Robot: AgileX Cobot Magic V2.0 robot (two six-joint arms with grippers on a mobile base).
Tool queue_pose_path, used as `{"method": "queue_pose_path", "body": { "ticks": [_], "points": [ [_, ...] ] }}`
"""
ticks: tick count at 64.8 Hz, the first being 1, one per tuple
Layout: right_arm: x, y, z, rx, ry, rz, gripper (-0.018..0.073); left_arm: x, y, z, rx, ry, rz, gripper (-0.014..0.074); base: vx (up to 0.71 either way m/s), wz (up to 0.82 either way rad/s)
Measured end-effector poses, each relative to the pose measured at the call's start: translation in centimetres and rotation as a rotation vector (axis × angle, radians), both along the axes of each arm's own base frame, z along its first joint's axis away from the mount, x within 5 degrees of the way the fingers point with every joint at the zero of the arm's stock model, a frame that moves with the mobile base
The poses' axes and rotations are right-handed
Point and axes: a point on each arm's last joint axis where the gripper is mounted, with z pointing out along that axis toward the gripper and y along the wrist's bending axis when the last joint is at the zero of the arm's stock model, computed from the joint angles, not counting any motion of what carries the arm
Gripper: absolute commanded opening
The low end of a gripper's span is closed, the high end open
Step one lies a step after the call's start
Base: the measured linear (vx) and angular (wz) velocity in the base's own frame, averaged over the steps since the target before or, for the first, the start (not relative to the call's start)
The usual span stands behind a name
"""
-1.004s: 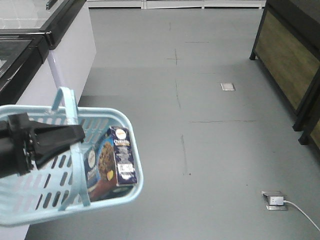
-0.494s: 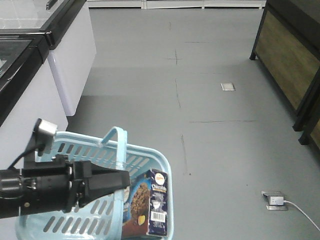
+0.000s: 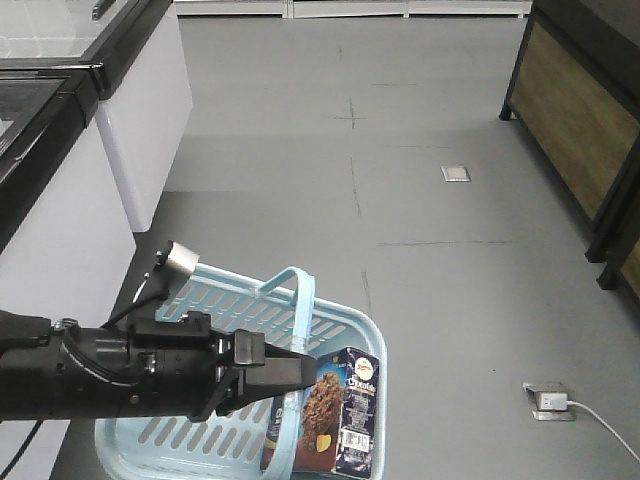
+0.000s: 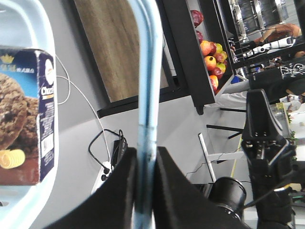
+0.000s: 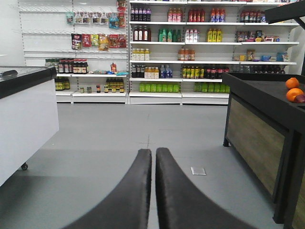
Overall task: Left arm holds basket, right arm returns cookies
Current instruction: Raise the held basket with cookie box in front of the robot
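Light blue plastic fills the space under my left pincer (image 3: 296,368): the shopping basket (image 3: 232,308) hangs from it above the grey floor (image 3: 430,200). I have that pincer clamped shut on the crest of the hoop handle (image 4: 145,71), one finger pressed to each side of the bar. I judge the crest to be the sensible place to hold, since the load sits roughly level there and the basket's mouth faces up, free for my other arm to reach in.

The cookie box (image 3: 338,420) lies inside the basket, just below and to the right of my left pincer's tip, against the basket's right-hand wall. Lying like that, its narrow barcode side offers an easy grip from above.

My right pincer (image 5: 155,160) is closed almost finger to finger with nothing between, pointing level down the aisle toward the stocked shelves (image 5: 157,47) far ahead of it. It is well away from the box, so lifting the cookies out has not yet begun; it must open first.
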Motion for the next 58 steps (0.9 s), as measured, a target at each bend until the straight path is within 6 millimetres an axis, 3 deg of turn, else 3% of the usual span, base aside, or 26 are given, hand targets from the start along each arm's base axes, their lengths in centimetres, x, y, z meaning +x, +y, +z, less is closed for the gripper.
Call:
{"method": "queue_pose_path", "body": {
  "ticks": [58],
  "points": [
    [0.0,0.0,0.0,0.0,0.0,0.0,-0.0011,0.08,-0.16,-0.31,0.001,0.011,-0.012,-0.0006,0.0,0.0]
  ]
}}
